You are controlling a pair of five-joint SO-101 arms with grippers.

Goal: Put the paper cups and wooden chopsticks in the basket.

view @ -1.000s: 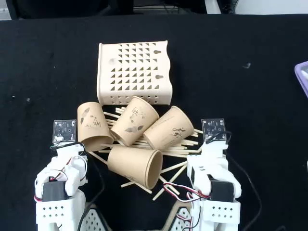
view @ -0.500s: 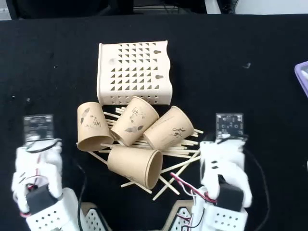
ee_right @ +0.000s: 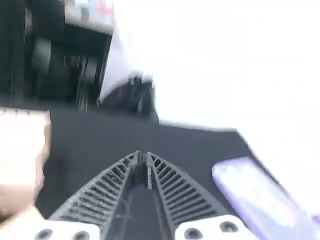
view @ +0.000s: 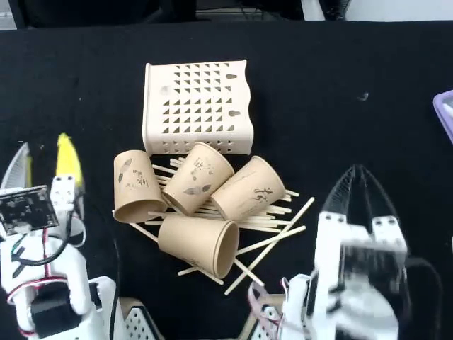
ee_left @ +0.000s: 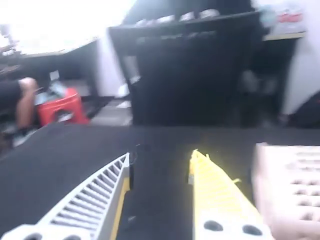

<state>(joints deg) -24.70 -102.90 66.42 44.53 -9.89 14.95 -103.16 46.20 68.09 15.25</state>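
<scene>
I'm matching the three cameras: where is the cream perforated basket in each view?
High view: cream perforated basket at mid-table, just behind the brown paper cups.
Left wrist view: basket beside the open left tool.
Right wrist view: basket beside the shut right tool, opposite the purple tray.
Shared landmark: the black table.

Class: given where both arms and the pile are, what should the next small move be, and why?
Probably move the left gripper forward to the left side of the basket: its fingers are apart and hold nothing, and the basket lies ahead of it to the right, with the cups and chopsticks still outside.
</scene>
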